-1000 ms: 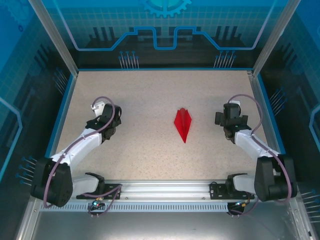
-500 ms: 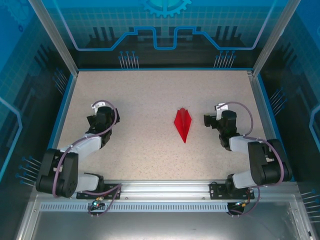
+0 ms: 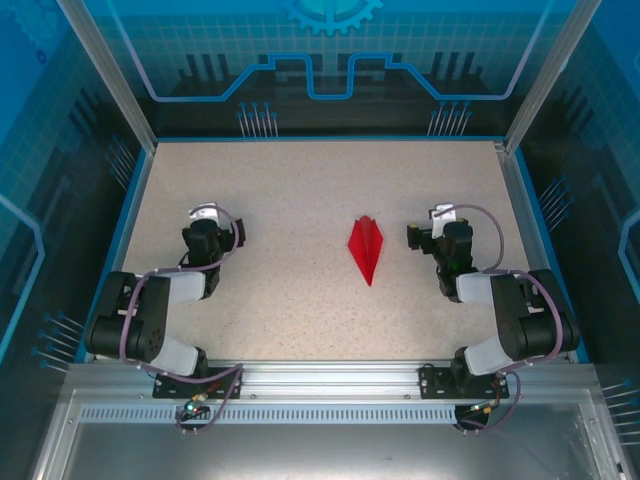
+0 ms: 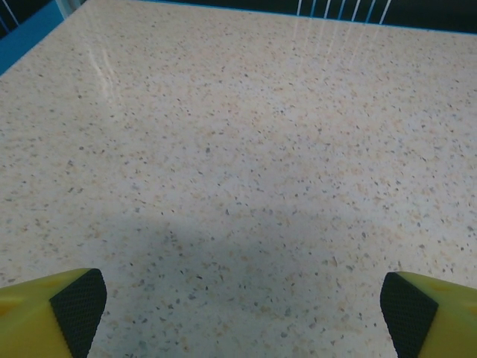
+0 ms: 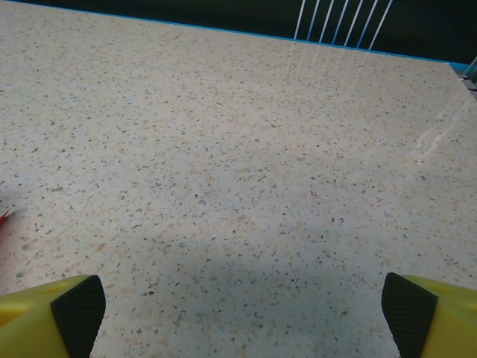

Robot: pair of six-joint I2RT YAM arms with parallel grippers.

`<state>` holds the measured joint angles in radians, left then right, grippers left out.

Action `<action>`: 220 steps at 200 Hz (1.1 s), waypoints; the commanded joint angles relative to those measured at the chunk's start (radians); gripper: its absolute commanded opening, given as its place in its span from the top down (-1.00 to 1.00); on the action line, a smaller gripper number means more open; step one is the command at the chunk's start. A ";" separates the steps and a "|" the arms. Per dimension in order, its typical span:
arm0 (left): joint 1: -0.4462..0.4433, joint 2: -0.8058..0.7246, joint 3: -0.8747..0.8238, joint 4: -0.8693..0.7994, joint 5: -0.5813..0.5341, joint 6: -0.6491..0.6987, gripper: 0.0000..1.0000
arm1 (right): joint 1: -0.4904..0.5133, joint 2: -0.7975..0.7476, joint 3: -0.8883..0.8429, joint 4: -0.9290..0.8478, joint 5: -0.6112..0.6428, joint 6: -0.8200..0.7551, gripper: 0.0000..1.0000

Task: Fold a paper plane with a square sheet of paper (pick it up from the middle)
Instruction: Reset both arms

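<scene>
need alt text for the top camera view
A red paper plane lies on a speckled table, its sharp tip toward the arm bases. The left gripper and right gripper sit on either side, neither touching it.

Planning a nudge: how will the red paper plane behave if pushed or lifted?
The paper plane is thin folded paper, so probably very light and easily crushed. Lying flat on the glossy table, it would likely slide, not roll. Its sharp tip may bend.
</scene>
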<state>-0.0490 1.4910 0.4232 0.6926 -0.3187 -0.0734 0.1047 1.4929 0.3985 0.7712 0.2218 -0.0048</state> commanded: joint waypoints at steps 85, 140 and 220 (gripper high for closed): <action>0.041 0.027 -0.015 0.111 0.208 0.058 -0.97 | -0.017 0.008 0.014 0.014 -0.029 0.016 -0.99; 0.041 0.027 -0.011 0.103 0.223 0.062 -0.97 | -0.017 0.009 0.014 0.015 -0.026 0.016 -0.99; 0.042 0.026 -0.005 0.094 0.261 0.076 -0.97 | -0.016 0.009 0.014 0.015 -0.027 0.016 -0.99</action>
<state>-0.0174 1.5166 0.4030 0.7750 -0.0731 -0.0109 0.0975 1.4929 0.3988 0.7712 0.2005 -0.0006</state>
